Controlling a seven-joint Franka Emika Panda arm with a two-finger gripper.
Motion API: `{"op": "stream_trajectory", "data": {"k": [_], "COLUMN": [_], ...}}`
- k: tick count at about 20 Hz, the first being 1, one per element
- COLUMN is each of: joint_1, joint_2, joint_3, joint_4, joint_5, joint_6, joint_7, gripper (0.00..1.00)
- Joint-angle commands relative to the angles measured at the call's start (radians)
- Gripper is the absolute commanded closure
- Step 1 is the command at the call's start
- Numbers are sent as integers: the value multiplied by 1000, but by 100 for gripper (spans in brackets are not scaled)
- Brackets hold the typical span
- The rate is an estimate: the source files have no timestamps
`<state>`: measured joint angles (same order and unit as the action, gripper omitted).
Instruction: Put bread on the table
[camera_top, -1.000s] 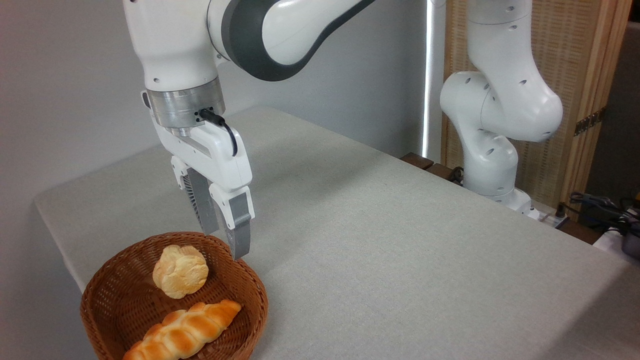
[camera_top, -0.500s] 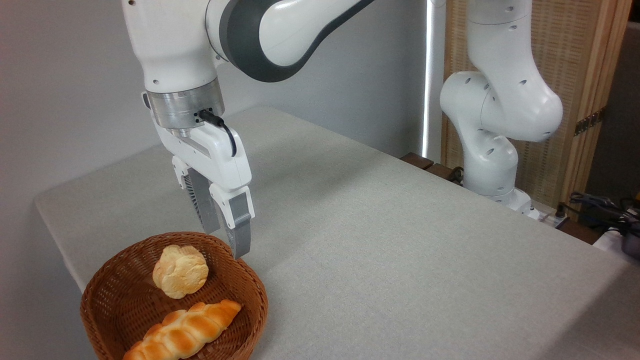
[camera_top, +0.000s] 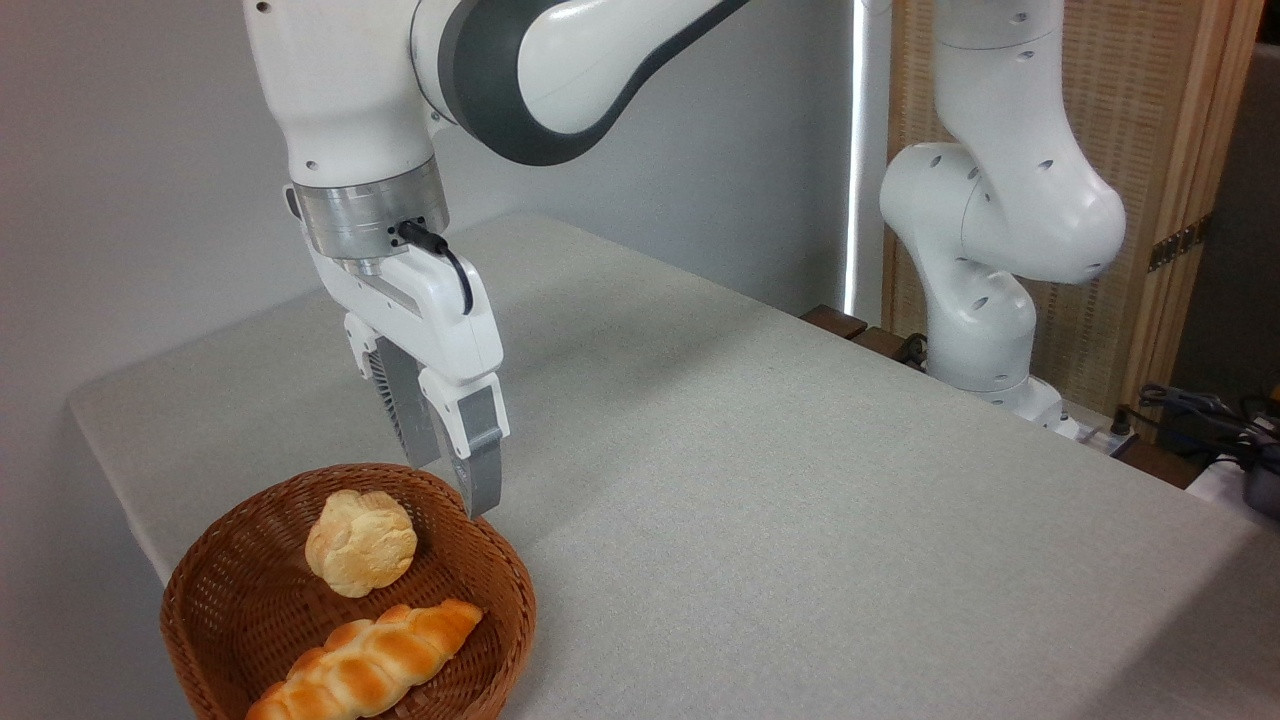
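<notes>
Camera view from the desk's near side: the bun (camera_top: 361, 542) sits in the basket (camera_top: 200, 610), just behind the braided loaf (camera_top: 365, 662), not yet on the desk (camera_top: 760, 480). The claw (camera_top: 455, 485) hangs over the basket's back rim, just right of the bun, fingers wide open, holding nothing. The bun looks light and soft, easily squashed; I'd grip it gently across its round sides.
</notes>
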<state>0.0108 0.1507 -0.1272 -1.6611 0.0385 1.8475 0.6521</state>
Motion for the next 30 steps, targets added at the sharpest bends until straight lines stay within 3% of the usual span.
{"op": "stream_trajectory", "data": {"k": [1, 30], "joint_1": [-3, -3], "joint_2": [1, 1], "joint_3": [-6, -6], "joint_4": [9, 14], "joint_5": [3, 4], "joint_6": [-25, -8], "joint_7": [-23, -20], "gripper": [0, 0]}}
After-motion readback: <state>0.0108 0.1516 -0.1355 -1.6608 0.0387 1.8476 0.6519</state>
